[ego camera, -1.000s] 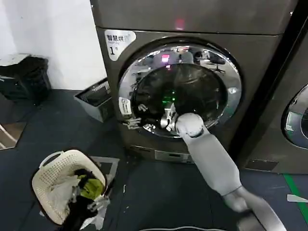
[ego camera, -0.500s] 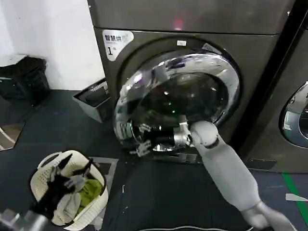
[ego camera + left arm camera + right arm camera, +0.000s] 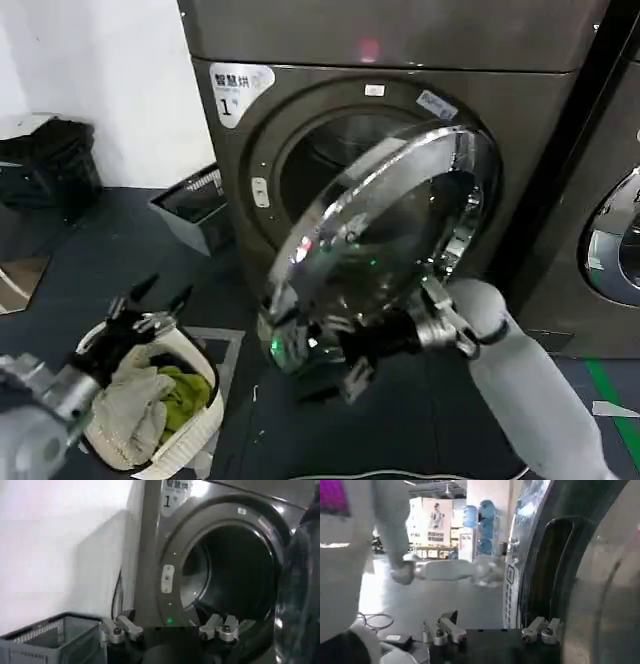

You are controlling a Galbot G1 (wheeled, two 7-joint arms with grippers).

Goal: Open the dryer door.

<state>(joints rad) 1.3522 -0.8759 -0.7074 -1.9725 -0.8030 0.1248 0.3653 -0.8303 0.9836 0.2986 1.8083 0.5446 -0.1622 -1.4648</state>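
Dryer door (image 3: 385,240), chrome-ringed round dark glass, swung partway off grey dryer (image 3: 530,110); heavy, rigid, slick, best taken at rim. Right end effector (image 3: 345,360) at lower rim, grip unclear; left end effector (image 3: 150,305) spread, empty.

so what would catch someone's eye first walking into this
The dryer door, a big chrome-ringed glass porthole, stands swung out from the dryer, baring the dark drum opening. The right gripper sits at the door's lower edge, fingers open. Lower left, the left gripper hovers open above a white laundry basket of clothes.
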